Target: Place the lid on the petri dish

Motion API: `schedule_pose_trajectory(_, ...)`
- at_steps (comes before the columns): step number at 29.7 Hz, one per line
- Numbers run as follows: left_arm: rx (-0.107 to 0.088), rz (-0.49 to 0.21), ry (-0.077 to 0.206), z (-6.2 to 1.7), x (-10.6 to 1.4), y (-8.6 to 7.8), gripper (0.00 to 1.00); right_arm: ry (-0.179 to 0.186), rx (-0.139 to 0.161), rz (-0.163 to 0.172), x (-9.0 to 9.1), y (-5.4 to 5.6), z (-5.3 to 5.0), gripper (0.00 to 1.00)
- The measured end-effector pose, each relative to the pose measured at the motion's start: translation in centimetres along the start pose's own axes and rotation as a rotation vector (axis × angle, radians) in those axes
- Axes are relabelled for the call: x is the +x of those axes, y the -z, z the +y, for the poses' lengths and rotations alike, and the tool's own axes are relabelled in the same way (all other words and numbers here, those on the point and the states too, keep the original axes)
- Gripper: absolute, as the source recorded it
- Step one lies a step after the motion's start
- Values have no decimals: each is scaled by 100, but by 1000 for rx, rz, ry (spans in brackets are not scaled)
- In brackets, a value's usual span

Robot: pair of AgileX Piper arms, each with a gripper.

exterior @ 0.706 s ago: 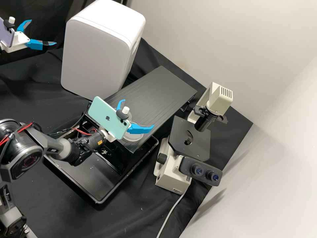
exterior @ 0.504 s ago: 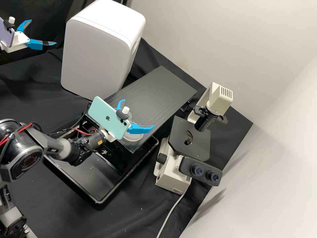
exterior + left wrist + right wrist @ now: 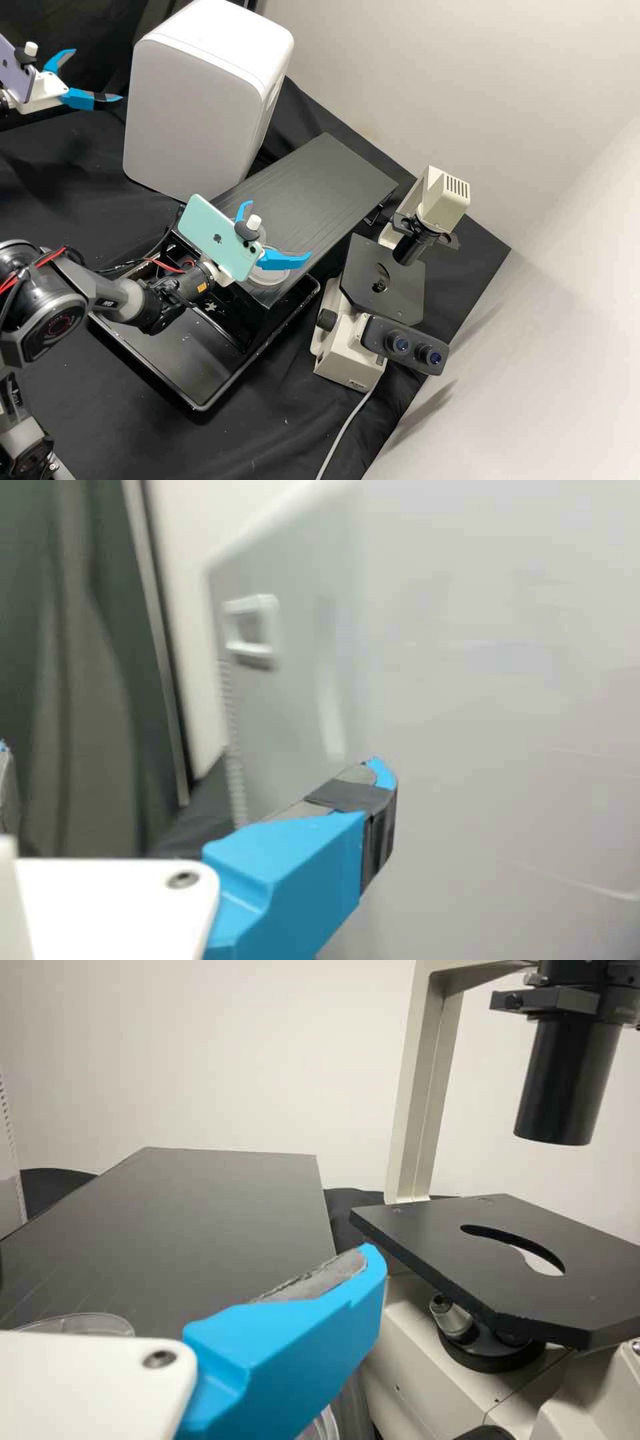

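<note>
At the far left, the left gripper [image 3: 97, 75] hangs high over bare black bench [image 3: 73, 173], its fingers spread wide with nothing between them. Just to its right stands the tall white box [image 3: 207, 100]; in the left wrist view, the box face [image 3: 450, 730] rises close beyond the blue fingertip [image 3: 360, 810].

Toward the middle, a shallow black tray [image 3: 200, 400] lies on the bench, and a ribbed black platform [image 3: 313, 187] runs from over its far end back toward the wall. The right gripper [image 3: 281, 228] sits over the platform's near end, fingers wide apart. The clear petri dish [image 3: 270, 279] lies on the platform just beneath them. I cannot tell whether the fingers touch it or whether its lid is on. In the right wrist view, a clear round rim [image 3: 70, 1322] shows on the platform [image 3: 180, 1220].

To the right, a microscope [image 3: 347, 353] stands near the platform's edge, its black stage [image 3: 380, 273] near the gripper's lower finger. Past it the bench ends at the pale wall [image 3: 533, 133].
</note>
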Motion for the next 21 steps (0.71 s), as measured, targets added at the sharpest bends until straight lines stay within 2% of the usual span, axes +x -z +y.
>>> schedule_pose_trajectory(1, 6, -26, 5, -15, -2, -78, 100, 0, 0, 0, 0, 0, 0, 100)
schedule_pose_trajectory(5, 4, -106, 27, -82, -36, -317, 100, 0, 0, 0, 0, 0, 0, 100)
schedule_pose_trajectory(8, 21, -171, 50, -207, -92, -440, 100, 0, 0, 0, 0, 0, 0, 100)
schedule_pose_trajectory(11, 41, -224, 92, -351, -156, -517, 100, 0, 0, 0, 0, 0, 0, 100)
schedule_pose_trajectory(14, 48, -253, 128, -465, -217, -557, 100, 0, 0, 0, 0, 0, 0, 100)
schedule_pose_trajectory(17, 42, -265, 130, -513, -267, -572, 100, 0, 0, 0, 0, 0, 0, 100)
schedule_pose_trajectory(21, 32, -283, 106, -520, -314, -601, 100, 0, 0, 0, 0, 0, 0, 100)
